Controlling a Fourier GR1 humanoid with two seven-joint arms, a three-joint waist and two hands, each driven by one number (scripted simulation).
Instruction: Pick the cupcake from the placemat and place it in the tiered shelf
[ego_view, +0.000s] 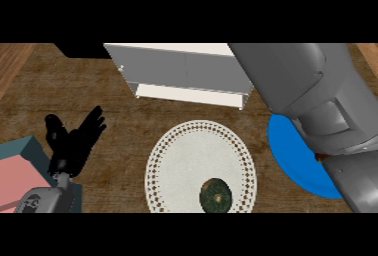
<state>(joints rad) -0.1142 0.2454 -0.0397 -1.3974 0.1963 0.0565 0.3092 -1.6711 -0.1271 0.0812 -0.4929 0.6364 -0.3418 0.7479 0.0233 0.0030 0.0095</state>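
Observation:
A cupcake (215, 195) with a dark green rim and brown top sits near the front edge of the white, lace-edged round placemat (199, 155). The white tiered shelf (181, 72) stands at the back of the counter, its lower board facing me. My left hand (72, 139) rests at the left, fingers straight and pointing up, well clear of the cupcake. Only my right arm's grey forearm (310, 100) shows, stretching from the lower right up toward the shelf's right end; the right hand itself is out of sight.
A blue plate (291, 155) lies right of the placemat, partly under my right forearm. A pink and teal box (18, 170) sits at the lower left. Brown counter shows between the placemat and the shelf.

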